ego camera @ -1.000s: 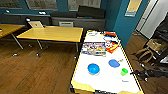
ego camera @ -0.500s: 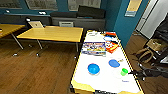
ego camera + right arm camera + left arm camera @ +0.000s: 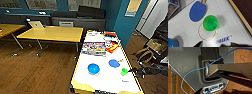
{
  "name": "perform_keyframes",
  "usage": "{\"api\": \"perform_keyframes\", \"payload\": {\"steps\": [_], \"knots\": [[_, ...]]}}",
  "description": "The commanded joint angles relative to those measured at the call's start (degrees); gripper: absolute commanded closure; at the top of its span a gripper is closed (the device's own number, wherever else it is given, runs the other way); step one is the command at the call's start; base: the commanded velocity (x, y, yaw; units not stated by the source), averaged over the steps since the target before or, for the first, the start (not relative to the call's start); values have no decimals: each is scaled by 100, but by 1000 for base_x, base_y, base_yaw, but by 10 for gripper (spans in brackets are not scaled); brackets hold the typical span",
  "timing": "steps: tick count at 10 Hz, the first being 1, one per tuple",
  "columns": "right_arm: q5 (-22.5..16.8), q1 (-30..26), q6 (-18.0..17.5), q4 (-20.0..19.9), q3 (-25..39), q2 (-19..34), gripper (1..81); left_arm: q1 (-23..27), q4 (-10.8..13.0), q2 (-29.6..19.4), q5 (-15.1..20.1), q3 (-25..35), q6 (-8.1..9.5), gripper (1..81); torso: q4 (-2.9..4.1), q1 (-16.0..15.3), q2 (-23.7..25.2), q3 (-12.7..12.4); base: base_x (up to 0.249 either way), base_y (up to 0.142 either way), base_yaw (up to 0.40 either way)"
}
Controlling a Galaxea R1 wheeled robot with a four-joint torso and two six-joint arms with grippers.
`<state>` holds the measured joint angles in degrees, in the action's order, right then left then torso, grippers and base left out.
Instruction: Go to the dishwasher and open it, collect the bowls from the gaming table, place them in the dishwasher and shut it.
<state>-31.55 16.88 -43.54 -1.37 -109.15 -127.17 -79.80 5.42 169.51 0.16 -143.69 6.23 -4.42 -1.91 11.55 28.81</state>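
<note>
My right arm reaches in from about four o'clock in the head view, its fingers [image 3: 136, 72] just beside the green bowl [image 3: 124, 71] near the right edge of the gaming table [image 3: 105, 83]; whether those fingers are spread or closed I cannot tell; from my right wrist the green bowl [image 3: 210, 22] stands upright on the white tabletop [image 3: 228, 26], overlapping the rim of a red circle [image 3: 200, 36] printed there, with blue lettering [image 3: 223, 40] just beside that circle; a blue paddle [image 3: 197, 11] lies flat just beside the bowl, not clearly touching it, and it shows in the head view [image 3: 114, 63] at about eleven o'clock of the bowl; a blue bowl [image 3: 93, 68] sits well apart at the bowl's nine o'clock, nearer the middle of the tabletop, and its edge shows at the corner of my right wrist view [image 3: 172, 42]; farther up the tabletop, at twelve o'clock, lie a colourful game box [image 3: 93, 48] and a red-and-orange flat thing [image 3: 111, 46] just beside it, with a small blue-and-white item [image 3: 108, 38] beyond; a yellow-topped table [image 3: 50, 33] stands to the ten o'clock side on the wooden floor [image 3: 37, 72], a second one [image 3: 8, 28] at the far left; dark bags or chairs [image 3: 152, 50] crowd the floor at three o'clock; my left wrist looks at my own grey body panel [image 3: 185, 63] with a blue cable [image 3: 193, 72] looping across it; of my left fingers I cannot tell the state.
</note>
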Motion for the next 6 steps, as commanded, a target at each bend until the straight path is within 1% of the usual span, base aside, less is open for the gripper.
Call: {"api": "perform_keyframes", "payload": {"steps": [1, 6], "knots": [[-229, -813, 4, -74, -17, 286, 10, 92, 29, 39, 345, 87, 1, 10, 0, 0, 0, 0, 0, 0, 0], [-238, -760, 4, -74, -17, 304, 10, 109, 46, 57, 345, 87, -7, 10, 0, 0, 0, 0, 0, 0, 0]]}}
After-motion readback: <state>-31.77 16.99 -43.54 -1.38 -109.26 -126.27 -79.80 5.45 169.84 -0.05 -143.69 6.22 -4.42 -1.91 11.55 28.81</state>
